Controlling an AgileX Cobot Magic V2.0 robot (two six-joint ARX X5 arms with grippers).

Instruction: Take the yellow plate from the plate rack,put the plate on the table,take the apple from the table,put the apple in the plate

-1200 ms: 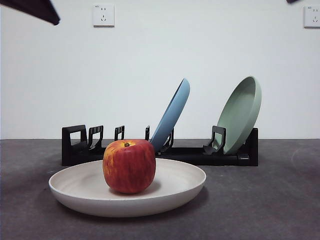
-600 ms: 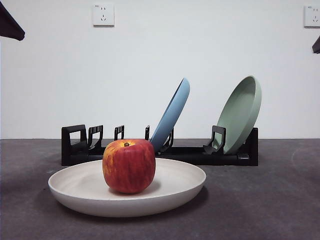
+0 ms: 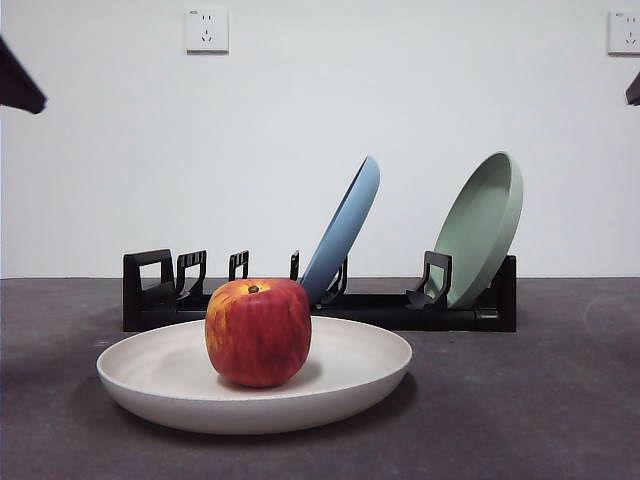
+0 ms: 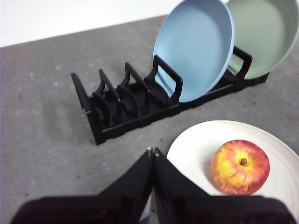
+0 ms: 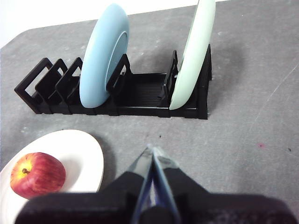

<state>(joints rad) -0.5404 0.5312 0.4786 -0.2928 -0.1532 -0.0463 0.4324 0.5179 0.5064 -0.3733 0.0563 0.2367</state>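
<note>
The yellow plate [image 3: 340, 375] is cream-coloured and lies flat on the table [image 3: 520, 400] in front of the plate rack [image 3: 380, 310]. The red apple [image 3: 258, 331] sits in the plate, near its middle. It also shows in the left wrist view [image 4: 239, 166] and the right wrist view [image 5: 37, 174]. My left gripper [image 4: 153, 151] is shut and empty, held high beside the plate [image 4: 196, 144]. My right gripper [image 5: 150, 150] is shut and empty, held high over bare table in front of the rack [image 5: 140, 88]. In the front view each arm shows only as a dark tip at a top corner.
A light blue plate [image 3: 345, 228] and a pale green plate [image 3: 482, 228] lean upright in the rack. The rack's left slots [image 3: 185, 275] hold nothing. A white wall with two sockets stands behind.
The dark arm tip at the upper left has drawn back towards the left edge and dropped a little. A dark tip at the upper right has come down the right edge. Plate and apple have not moved.
</note>
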